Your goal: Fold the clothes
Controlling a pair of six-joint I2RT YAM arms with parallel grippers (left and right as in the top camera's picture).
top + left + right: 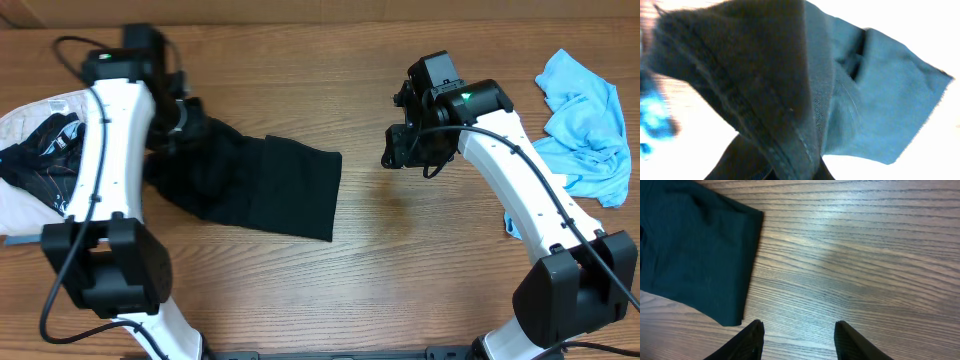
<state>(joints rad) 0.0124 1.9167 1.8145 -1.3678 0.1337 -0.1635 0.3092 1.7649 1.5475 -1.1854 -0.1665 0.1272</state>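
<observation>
A black garment [270,185] lies spread on the wooden table, left of centre, with its left end bunched and lifted. My left gripper [180,118] is at that bunched end. In the left wrist view the garment [765,75] fills much of the frame, and its hem runs down between the fingers [795,172], which are shut on it. My right gripper [393,152] hovers over bare wood to the right of the garment. In the right wrist view its fingers [799,330] are open and empty. The garment's right edge [690,245] lies up and to the left of them.
A crumpled light blue cloth [585,120] lies at the far right edge. A pile of white and black clothes [40,150] sits at the far left edge. The wooden table [420,250] shows bare between the arms.
</observation>
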